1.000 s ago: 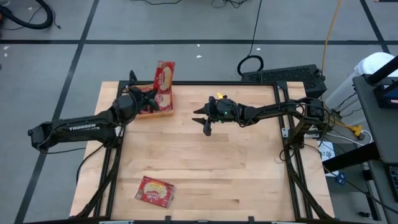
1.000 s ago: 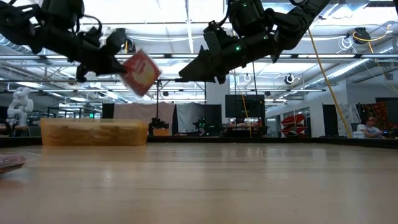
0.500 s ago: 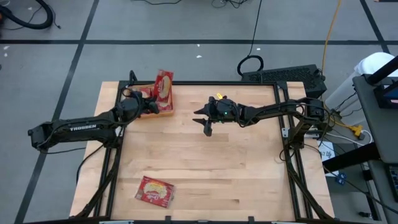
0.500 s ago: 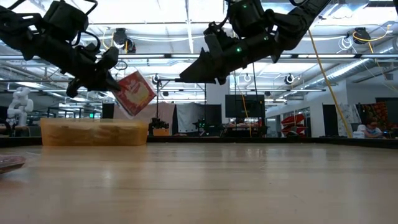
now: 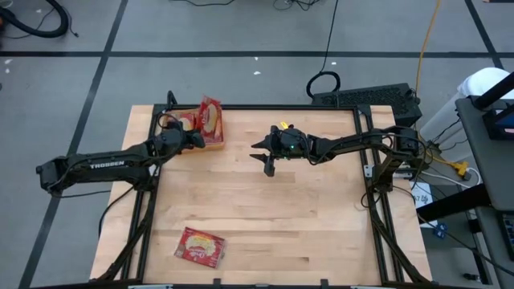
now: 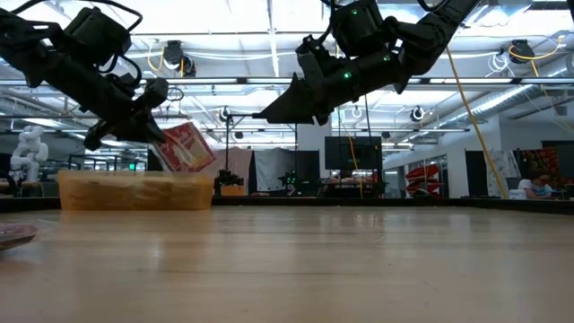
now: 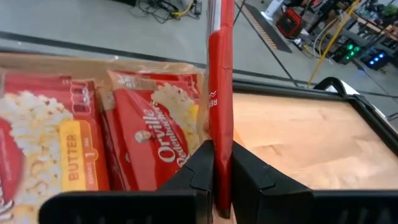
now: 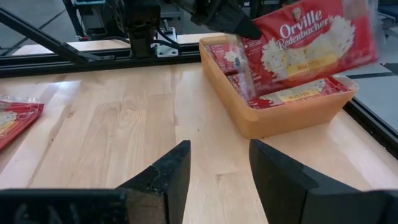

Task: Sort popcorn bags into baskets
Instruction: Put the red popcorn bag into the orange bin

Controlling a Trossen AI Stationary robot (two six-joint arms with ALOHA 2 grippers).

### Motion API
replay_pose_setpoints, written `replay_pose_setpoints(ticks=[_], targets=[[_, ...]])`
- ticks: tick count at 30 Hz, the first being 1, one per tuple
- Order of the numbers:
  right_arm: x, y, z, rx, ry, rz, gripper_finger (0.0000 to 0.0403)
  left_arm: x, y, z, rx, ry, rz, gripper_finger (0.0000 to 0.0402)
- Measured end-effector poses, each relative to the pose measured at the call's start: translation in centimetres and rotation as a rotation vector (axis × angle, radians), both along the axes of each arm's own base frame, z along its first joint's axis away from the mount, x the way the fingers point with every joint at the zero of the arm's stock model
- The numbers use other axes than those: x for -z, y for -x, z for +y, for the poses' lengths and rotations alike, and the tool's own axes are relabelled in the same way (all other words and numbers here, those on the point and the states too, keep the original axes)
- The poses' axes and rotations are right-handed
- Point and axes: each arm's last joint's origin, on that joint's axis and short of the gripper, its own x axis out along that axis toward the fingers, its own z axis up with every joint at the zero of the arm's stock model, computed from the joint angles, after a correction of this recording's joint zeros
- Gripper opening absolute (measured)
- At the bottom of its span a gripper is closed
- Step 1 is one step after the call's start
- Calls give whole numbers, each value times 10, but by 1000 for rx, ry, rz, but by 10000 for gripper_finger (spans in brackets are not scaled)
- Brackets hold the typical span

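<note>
My left gripper (image 5: 191, 138) is shut on one red popcorn bag (image 5: 211, 119) above the orange bin (image 6: 134, 191) at the table's far left. In the left wrist view this bag (image 7: 221, 93) shows edge-on, with two more red bags (image 7: 152, 140) lying flat in the bin (image 7: 74, 61) below it. Another bag (image 5: 201, 246) lies flat near the table's near edge. My right gripper (image 5: 268, 163) hangs open over the middle of the table, high above the wood in the low view (image 6: 273, 113). My left gripper pinches the bag between its two fingers (image 7: 202, 171) at one edge (image 7: 221, 146). It comes from the table's left, slanting down. The bag (image 6: 184, 148) is tilted and lifted, its lower corner at the bin's rim; whether it touches there I cannot tell.
Black frame rails run along the table's left, far and right edges (image 5: 365, 172). From the right wrist view the bin (image 8: 280, 118) stands by the far rail, with bare wood between it and the loose bag (image 8: 15, 118). The room behind holds equipment and a seated person.
My left gripper has moved down toward the bin, carrying the bag with it. In the low view the bag has dropped from well above the bin to its rim and shifted a little to the left. My right arm has kept still.
</note>
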Motion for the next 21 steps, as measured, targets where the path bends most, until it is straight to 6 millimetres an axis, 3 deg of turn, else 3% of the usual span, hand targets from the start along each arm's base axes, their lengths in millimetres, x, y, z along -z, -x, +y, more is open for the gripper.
replay_pose_setpoints(ticks=[17,21], targets=[[0,0,0,-7,18,3,157,6,1,-7,-17,59,16,40],[0,0,0,-6,15,3,157,7,0,-10,-2,74,13,62]])
